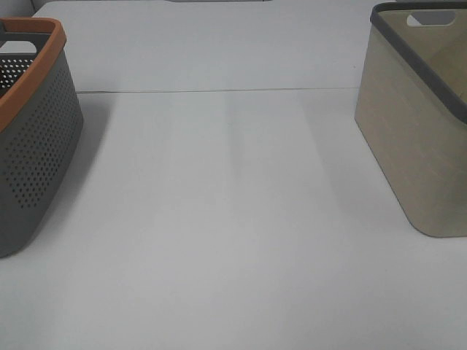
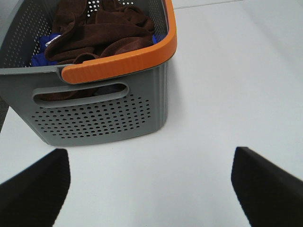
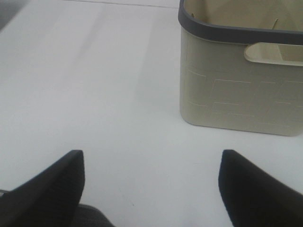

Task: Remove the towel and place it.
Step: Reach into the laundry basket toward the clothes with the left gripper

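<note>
Far left of the high view: grey basket (image 1: pixel 33 153), perforated walls, broad orange rim, standing on the white bench (image 1: pixel 233 233) and cut by the frame edge. The left wrist view looks down into it — the towel (image 2: pixel 102 30) lies inside, dark brown plush, crumpled in folds and heaped nearly to the rim. One fold shows through the handle slot (image 2: pixel 80 94) in the near wall. A blue cloth (image 2: pixel 41 51) peeks out beside and under the towel against one side wall, with another sliver of blue at the opposite wall. The left pincer (image 2: pixel 150 163) hangs short of the basket's near wall, over the bench surface, its two dark fingers (image 2: pixel 35 187) spread wide, nothing between them, touching neither basket nor towel. Middle of the bench: white surface, faint soft shadows, a thin seam (image 1: pixel 219 90) running across the far part. The right pincer (image 3: pixel 152 161) is likewise released — its two dark prongs splayed apart, gripping nothing, above the bench and apart from the basket ahead of it. Far right: beige basket (image 1: pixel 412 153), solid walls with a faint embossed rectangle pattern, dark grey rim, a handle cutout (image 1: pixel 430 18) in the end wall. It stands upright on the bench, well apart from the grey basket. Only its upper inner walls show; the floor is out of sight, so its contents cannot be told.
</note>
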{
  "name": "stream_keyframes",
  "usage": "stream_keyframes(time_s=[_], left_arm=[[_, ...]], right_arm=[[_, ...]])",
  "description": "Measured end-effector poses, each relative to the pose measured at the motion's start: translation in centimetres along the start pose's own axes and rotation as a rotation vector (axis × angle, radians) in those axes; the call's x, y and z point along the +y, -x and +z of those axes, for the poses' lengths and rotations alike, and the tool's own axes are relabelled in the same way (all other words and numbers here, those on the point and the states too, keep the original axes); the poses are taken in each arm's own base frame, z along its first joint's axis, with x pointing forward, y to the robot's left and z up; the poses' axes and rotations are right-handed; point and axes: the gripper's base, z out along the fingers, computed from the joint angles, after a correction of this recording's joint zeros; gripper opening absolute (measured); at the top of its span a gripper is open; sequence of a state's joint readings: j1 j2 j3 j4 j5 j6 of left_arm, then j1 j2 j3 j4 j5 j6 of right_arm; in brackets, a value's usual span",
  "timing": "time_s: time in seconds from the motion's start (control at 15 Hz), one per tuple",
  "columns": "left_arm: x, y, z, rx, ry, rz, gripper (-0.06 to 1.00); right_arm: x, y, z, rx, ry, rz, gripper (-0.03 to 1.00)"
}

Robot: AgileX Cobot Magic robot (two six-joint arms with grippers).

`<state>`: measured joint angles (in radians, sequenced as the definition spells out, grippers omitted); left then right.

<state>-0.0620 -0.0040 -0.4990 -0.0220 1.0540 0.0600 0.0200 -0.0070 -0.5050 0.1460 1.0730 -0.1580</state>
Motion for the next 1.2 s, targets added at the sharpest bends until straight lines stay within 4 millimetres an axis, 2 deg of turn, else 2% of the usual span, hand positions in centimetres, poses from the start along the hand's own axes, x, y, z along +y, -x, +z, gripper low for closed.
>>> stream_keyframes(time_s=[1.2], left_arm=[[0.0, 0.0, 0.0, 0.0, 0.0, 0.0, 0.87]], right_arm=[[0.0, 0.0, 0.0, 0.0, 0.0, 0.0, 0.74]])
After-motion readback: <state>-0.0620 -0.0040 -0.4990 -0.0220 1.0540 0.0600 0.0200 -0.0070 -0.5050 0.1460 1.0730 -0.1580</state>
